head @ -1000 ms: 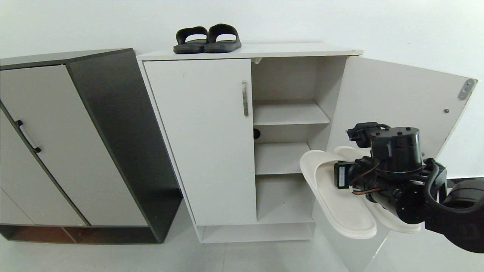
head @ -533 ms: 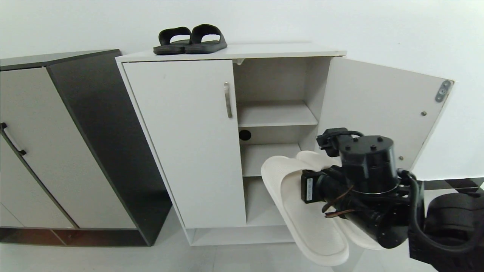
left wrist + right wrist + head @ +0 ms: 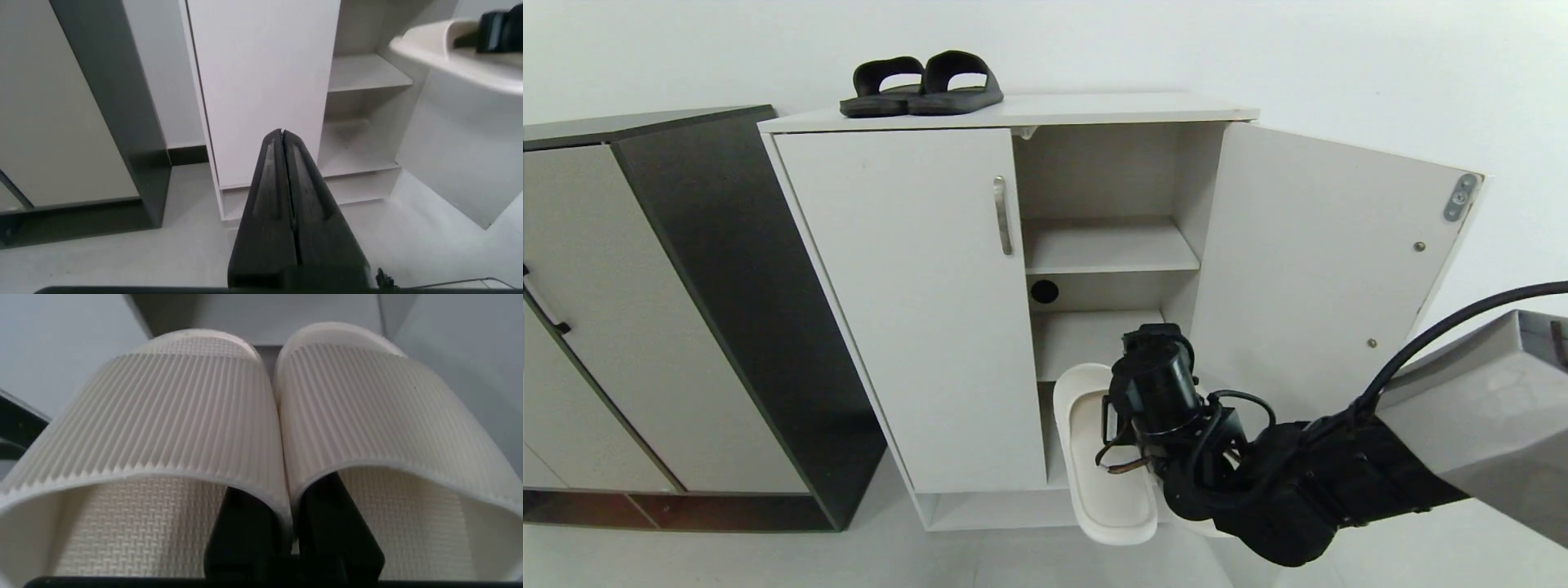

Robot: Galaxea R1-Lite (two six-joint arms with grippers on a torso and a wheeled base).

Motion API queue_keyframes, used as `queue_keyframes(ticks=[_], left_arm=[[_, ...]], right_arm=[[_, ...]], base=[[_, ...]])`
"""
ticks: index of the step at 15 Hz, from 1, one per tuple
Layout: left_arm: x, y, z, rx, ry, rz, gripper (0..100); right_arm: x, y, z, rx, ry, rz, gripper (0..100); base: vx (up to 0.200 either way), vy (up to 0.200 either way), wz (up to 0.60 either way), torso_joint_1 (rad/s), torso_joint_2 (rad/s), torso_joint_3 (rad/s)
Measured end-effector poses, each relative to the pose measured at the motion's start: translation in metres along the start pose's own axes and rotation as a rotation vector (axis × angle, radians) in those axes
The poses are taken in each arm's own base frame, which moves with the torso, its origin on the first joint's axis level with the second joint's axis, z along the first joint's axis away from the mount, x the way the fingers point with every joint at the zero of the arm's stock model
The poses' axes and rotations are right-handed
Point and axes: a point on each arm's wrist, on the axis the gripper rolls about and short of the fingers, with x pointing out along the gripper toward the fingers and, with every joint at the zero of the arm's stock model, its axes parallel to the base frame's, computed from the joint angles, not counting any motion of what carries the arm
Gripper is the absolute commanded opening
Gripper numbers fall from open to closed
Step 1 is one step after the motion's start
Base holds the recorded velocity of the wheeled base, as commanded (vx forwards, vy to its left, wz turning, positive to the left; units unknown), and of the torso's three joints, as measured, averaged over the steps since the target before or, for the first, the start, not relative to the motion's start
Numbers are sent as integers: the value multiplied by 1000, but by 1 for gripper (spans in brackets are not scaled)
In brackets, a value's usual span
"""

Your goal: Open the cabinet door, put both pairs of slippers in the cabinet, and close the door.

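Note:
A pair of white slippers [image 3: 1104, 465] hangs toe-up in front of the white cabinet's [image 3: 1013, 110] lowest open compartment, and shows in the left wrist view as a white slipper [image 3: 458, 51]. My right gripper [image 3: 290, 518] is shut on the two straps of the white slippers [image 3: 196, 416] where they meet. The black slippers [image 3: 920, 82] lie side by side on the cabinet's top, at its left end. The right door [image 3: 1323, 269] stands wide open; the left door [image 3: 907, 302] is closed. My left gripper [image 3: 282, 140] is shut and empty, low in front of the closed door.
Inside the cabinet, two bare shelves [image 3: 1107, 245] sit above the bottom compartment. A dark cabinet [image 3: 686, 310] with grey doors stands close on the left. Pale floor [image 3: 980, 559] lies open in front.
The head camera has shifted, sliding the scene leftward. My right arm has carried the white slippers left and down, from beside the open door to the front of the lowest compartment.

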Motion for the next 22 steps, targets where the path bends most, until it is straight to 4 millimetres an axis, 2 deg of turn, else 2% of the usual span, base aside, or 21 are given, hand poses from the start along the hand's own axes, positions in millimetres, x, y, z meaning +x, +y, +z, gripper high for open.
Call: queue_keyframes(ticks=[3,7,10,13,19,22], left_arm=[[0,0,0,0,1,0,0],[0,0,0,0,1,0,0],[0,0,0,0,2,0,0],[0,0,0,-1,2,1,0],[0,0,0,-1,2,0,0],[0,0,0,-1,2,0,0]], right_arm=[[8,3,-5,-5,-28,-65,0],[9,9,-5,-44,-114,-47,0],[9,12,0,-50,-267,-37,0],[13,10,-9,-83,-265,-62,0],[14,7,-13,-99,-255,-73,0],[11,-8,-14,-142,-232,-109,0]], base=[[0,0,0,1,1,-33],[0,0,0,1,4,-184],[0,0,0,4,2,-196],[0,0,0,4,5,-196],[0,0,0,7,0,-196],[0,0,0,2,2,-45]])
